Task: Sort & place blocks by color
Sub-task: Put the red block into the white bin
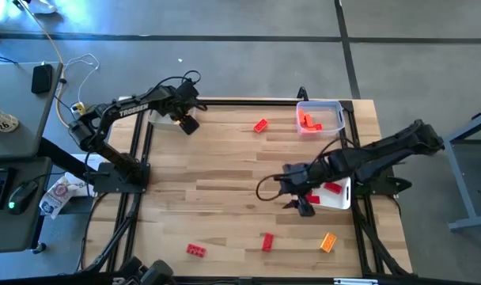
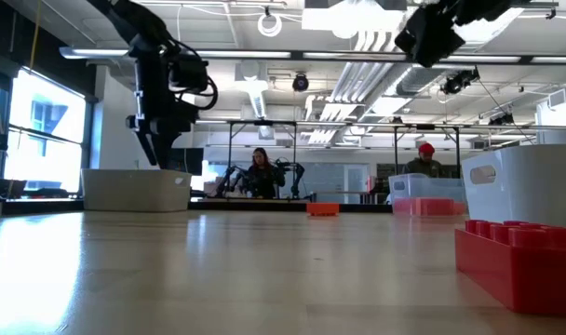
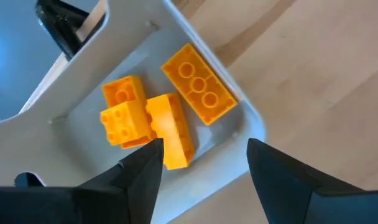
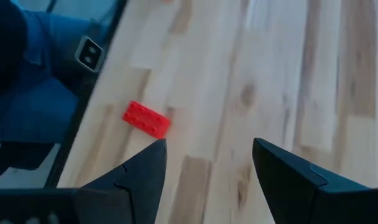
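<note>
Left tool [image 3: 201, 163], spread, over tray [image 3: 235, 140] at upper left, four yellow blocks [image 3: 170, 127] inside.
Lift straight up clear of rim; right tool [image 4: 207, 163], spread, centre-right: take red block [image 4: 147, 119] squarely.

Your high view looks straight down on the whole tabletop [image 1: 225, 174], both arms in frame. Your low view sits at tabletop height, facing level across into the room, a red block [image 2: 520, 261] huge at lower right. Left wrist view peers close into a white tray [image 3: 195, 37] of yellow blocks [image 3: 198, 84]. Right wrist view tilts down at bare planks and one red block [image 4: 147, 119].
</note>
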You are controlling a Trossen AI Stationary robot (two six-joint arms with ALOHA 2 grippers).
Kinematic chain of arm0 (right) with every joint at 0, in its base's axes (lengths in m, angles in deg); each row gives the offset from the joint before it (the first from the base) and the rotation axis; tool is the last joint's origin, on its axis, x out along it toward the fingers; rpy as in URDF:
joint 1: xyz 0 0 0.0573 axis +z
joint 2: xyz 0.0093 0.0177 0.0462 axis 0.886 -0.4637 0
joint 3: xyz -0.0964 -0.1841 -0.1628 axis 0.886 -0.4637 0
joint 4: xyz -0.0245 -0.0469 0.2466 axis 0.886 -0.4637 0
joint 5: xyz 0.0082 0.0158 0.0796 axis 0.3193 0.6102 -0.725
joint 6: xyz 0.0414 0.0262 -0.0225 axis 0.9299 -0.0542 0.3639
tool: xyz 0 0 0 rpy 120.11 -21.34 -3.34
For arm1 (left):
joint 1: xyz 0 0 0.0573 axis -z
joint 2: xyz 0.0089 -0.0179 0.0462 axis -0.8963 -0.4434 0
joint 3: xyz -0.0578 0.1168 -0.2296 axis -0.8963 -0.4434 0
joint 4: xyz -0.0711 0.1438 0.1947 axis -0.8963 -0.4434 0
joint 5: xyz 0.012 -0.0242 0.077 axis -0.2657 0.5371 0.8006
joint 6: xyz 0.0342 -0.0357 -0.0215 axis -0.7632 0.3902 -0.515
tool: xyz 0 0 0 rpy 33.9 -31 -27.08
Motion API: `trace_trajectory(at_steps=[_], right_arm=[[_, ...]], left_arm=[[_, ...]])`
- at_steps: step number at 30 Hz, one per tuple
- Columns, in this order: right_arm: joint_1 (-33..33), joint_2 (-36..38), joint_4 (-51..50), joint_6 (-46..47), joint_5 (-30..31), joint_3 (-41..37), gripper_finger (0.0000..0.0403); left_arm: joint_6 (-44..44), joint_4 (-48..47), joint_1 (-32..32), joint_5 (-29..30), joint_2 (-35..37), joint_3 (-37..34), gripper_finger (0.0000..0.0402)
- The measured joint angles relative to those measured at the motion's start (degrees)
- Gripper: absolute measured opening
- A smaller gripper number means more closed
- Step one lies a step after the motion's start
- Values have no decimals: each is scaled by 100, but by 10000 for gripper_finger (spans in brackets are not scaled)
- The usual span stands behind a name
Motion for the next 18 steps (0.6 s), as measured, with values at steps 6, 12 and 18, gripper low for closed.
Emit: trace_trajectory(at_steps=[6, 12, 18], right_arm=[[314, -160, 818, -570, 273, 0, 225], [443, -524, 1530, -1254, 330, 0, 225], [491, -971, 2027, -1871, -2, 0, 225]], left_arm=[[178, -225, 231, -213, -2, 24, 213], [379, -679, 543, -439, -2, 398, 211], [690, -868, 990, -478, 37, 812, 211]])
